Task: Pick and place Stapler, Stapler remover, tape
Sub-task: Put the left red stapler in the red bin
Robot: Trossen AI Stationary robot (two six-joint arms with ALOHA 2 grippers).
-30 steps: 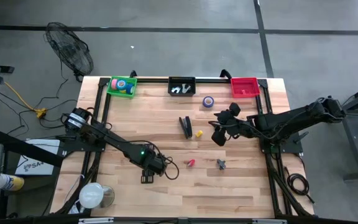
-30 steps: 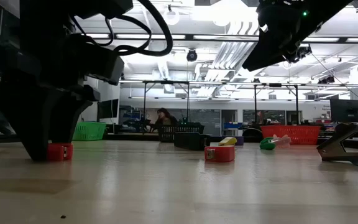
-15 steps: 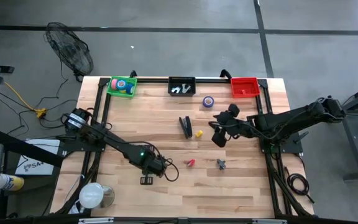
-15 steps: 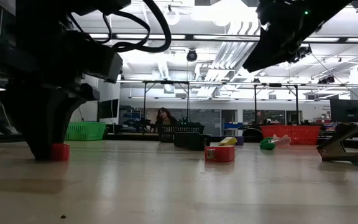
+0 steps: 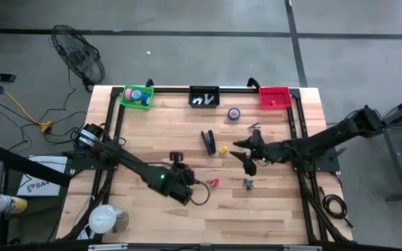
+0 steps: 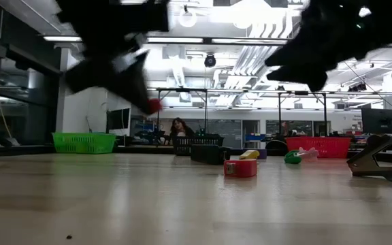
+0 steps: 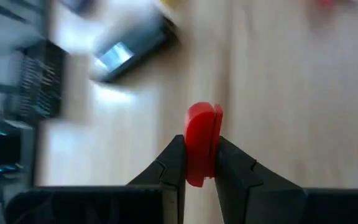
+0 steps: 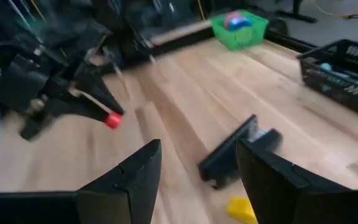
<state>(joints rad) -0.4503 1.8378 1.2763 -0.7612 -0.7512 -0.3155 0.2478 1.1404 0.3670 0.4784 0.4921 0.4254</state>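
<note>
The left claw (image 7: 200, 163) has lifted off the table (image 5: 271, 209) and now pinches a small red block (image 7: 202, 142). The right claw (image 8: 197, 163) hangs wide, holding nothing. The block can go to a basket next.

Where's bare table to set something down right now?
Bare wood lies between the green basket and the left arm, and along the near edge below the left gripper. The middle is crowded: black stapler, yellow piece, right gripper, small red piece.
</note>
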